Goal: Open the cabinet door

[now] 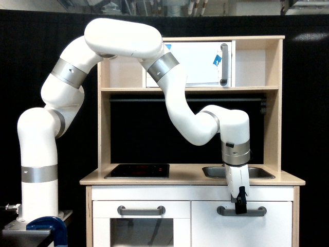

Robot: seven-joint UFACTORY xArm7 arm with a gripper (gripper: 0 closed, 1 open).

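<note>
Exterior view: black gripper [240, 208] at flat white cabinet door's [241, 229] grey bar handle [241, 211].

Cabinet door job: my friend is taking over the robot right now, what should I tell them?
Gripper: pointing down, its black fingers at the grey bar handle; whether they are open or closed on it cannot be told.
Cabinet door: lower part of the toy kitchen, at the exterior view's right, under the sink. It looks shut.
Done: arm brought to the handle.
Left: close the fingers on the handle, then pull the door open.
</note>
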